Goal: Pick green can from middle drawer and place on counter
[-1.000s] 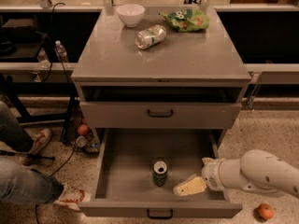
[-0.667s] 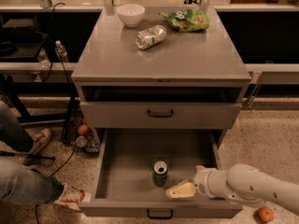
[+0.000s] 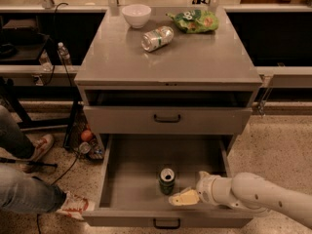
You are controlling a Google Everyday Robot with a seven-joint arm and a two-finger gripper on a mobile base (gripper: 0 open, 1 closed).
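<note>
I see the gripper (image 3: 181,198) low inside the open middle drawer (image 3: 131,172), near its front right corner, pointing left on the white arm (image 3: 261,195) that reaches in from the right. The gripper is spread wide open. The green can (image 3: 167,181) stands upright on the drawer floor, just left of the gripper tip and slightly behind it; I cannot tell if they touch. Up on the counter (image 3: 204,60) lie a dented silver can (image 3: 157,38) on its side, a white bowl (image 3: 136,15) and a green snack bag (image 3: 194,21).
</note>
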